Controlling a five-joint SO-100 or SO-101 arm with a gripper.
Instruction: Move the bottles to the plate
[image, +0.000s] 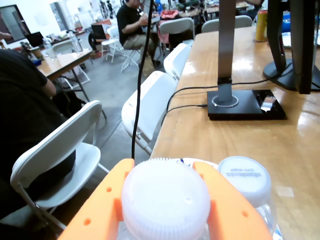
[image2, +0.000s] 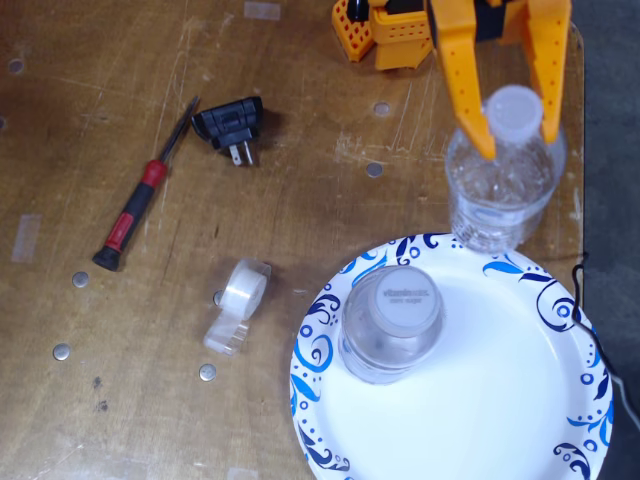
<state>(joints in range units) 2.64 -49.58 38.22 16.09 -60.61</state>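
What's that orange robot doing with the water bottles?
The orange pincer is closed around the cap of one water bottle, which stands upright at the plate's far edge; whether it rests on the rim is unclear. The other bottle already stands on the blue-patterned plate. A screwdriver, a black plug and a tape roll lie on the wooden table, untouched.

The wrist view looks outward just over the pincer (image: 165, 200); the fixed view faces straight down on the tabletop (image2: 130, 90); both share the bottle caps (image: 165, 200).
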